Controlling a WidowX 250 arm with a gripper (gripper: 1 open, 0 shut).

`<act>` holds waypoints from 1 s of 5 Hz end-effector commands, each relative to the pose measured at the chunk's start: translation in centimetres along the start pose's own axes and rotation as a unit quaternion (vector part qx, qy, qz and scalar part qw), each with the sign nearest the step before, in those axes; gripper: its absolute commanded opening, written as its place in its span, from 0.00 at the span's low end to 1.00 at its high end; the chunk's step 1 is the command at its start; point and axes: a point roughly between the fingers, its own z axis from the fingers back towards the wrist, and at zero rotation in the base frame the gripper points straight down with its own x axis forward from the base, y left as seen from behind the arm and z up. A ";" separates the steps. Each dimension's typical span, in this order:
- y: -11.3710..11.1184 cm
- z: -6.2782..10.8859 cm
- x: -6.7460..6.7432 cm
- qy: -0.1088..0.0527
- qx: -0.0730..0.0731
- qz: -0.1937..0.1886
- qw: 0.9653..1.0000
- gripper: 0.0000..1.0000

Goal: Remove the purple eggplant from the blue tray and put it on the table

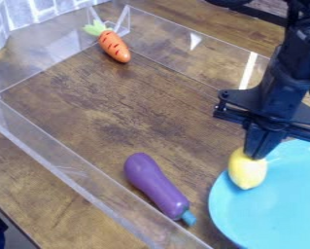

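The purple eggplant (156, 183) lies on the dark wood table (131, 107), left of the blue tray (281, 219), with its teal stem end pointing to the lower right. It is off the tray, a short gap from the rim. My gripper (258, 148) hangs over the tray's left rim with its fingers pressed together. Its tip is at the top of a yellow lemon (248, 172). The gripper is well to the right of the eggplant and holds nothing that I can see.
An orange carrot (115, 46) lies at the back left of the table. Clear acrylic walls (47, 146) run along the left side and the back. The lemon rests on the tray's left edge.
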 end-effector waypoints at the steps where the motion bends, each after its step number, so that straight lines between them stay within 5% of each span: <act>1: -0.9 -1.2 -0.9 0.007 0.006 0.001 1.000 0.00; 2: -0.6 -2.7 -1.0 0.009 0.004 -0.035 0.999 0.00; 3: -0.5 -3.5 -0.8 0.013 -0.002 -0.068 0.998 1.00; 4: 1.6 -4.2 -1.0 0.018 -0.001 -0.097 0.995 0.00; 5: 5.0 -4.1 -0.3 0.021 0.004 -0.081 0.996 1.00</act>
